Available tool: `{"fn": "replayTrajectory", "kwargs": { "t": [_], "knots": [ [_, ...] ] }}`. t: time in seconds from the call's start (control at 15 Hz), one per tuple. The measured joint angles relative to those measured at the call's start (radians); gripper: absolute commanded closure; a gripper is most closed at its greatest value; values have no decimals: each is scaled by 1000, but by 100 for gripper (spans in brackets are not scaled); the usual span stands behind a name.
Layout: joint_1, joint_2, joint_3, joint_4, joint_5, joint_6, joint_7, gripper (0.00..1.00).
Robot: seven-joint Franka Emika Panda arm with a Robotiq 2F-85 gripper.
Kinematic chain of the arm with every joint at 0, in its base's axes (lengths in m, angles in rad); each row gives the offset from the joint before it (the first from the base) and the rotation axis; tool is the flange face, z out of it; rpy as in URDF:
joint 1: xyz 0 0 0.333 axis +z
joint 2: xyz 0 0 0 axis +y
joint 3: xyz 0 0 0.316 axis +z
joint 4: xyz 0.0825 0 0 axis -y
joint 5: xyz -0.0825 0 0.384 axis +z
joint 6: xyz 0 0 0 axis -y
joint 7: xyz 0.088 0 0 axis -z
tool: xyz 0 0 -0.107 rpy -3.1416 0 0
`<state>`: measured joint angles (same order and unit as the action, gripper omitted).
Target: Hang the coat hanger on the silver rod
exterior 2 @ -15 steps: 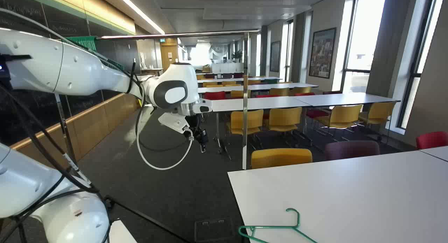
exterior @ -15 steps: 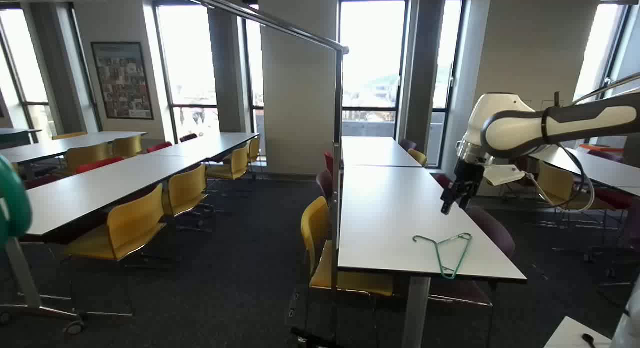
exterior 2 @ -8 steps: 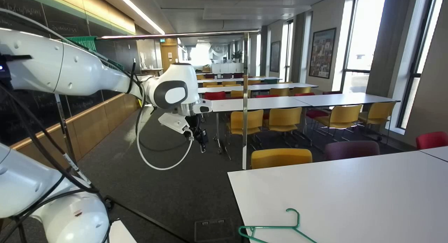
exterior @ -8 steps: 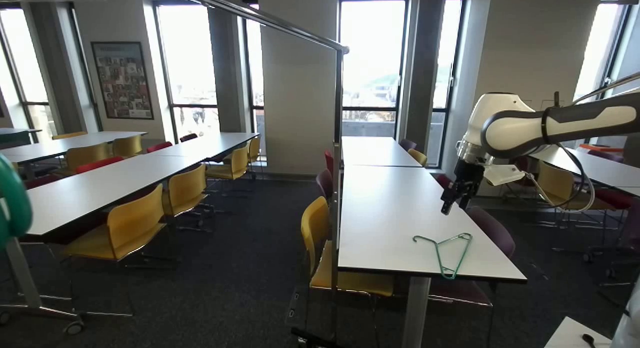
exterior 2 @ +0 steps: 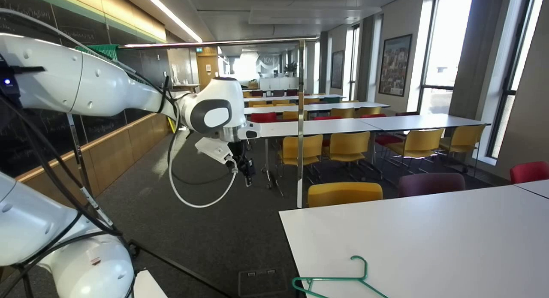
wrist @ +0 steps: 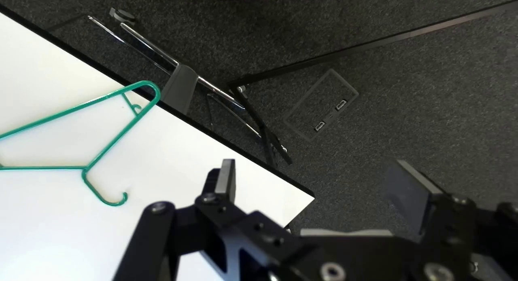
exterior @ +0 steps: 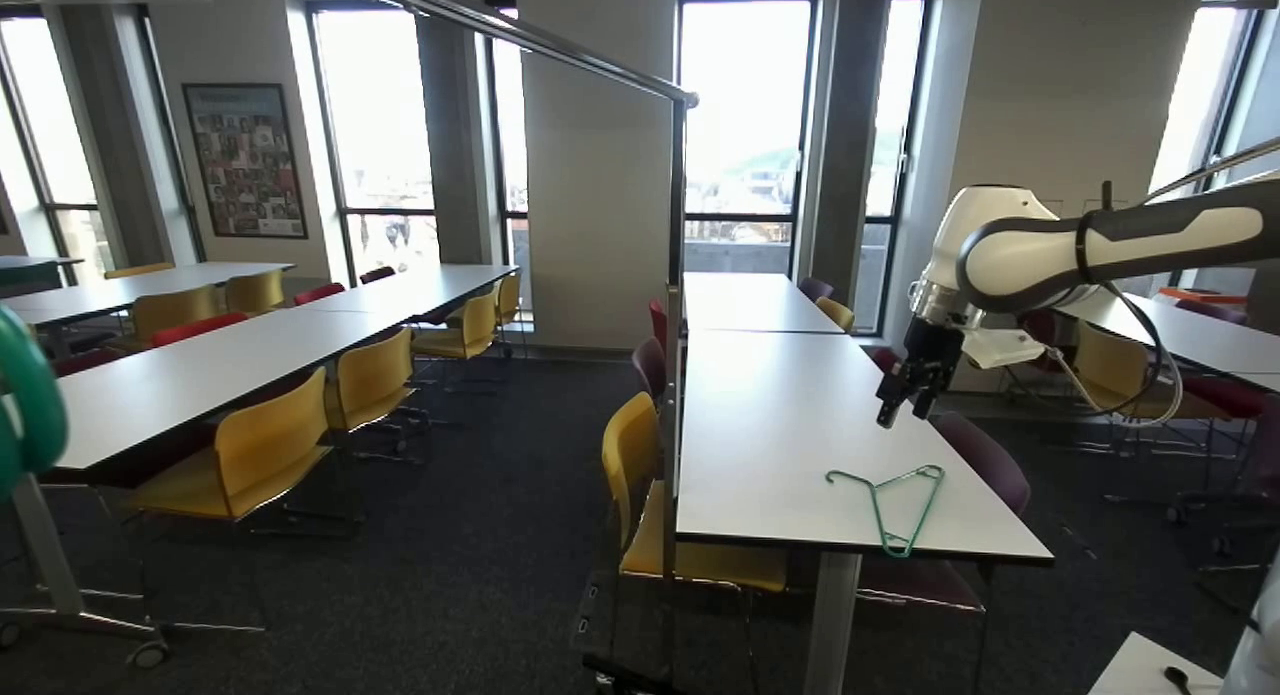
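The coat hanger is a green wire triangle lying flat on the white table, in both exterior views [exterior: 878,515] [exterior 2: 334,278]. In the wrist view the hanger [wrist: 44,167] is at left, its left end cut off, one corner reaching over the table edge. My gripper [exterior: 904,417] hangs above table height, apart from the hanger; it also shows in an exterior view [exterior 2: 248,179]. In the wrist view the gripper [wrist: 319,184] has its fingers wide apart with nothing between them. The silver rod shows high up in both exterior views [exterior: 560,47] [exterior 2: 257,41].
An upright metal post [exterior: 676,275] carries the rod's end beside the table [exterior: 770,415]. Green things [exterior 2: 103,52] are bunched at the rod's far left end, partly behind the arm. A yellow chair [exterior 2: 345,194] stands beside the table. The table's corner [wrist: 291,196] shows below my gripper.
The arm and gripper have shifted very slightly, to the left in one exterior view, while the forearm edges right in the other. The hanger has not moved.
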<state>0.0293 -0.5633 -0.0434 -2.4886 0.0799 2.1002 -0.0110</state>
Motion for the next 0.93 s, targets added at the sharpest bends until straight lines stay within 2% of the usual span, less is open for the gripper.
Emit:
{"fn": "replayTrajectory", "kwargs": {
  "t": [0.27,0.6,0.93],
  "knots": [
    [-32,63,-36,56,39,89,55,0],
    [-143,228,-46,153,8,198,221,0],
    [-217,394,-48,246,-72,179,456,0]
  ]
}}
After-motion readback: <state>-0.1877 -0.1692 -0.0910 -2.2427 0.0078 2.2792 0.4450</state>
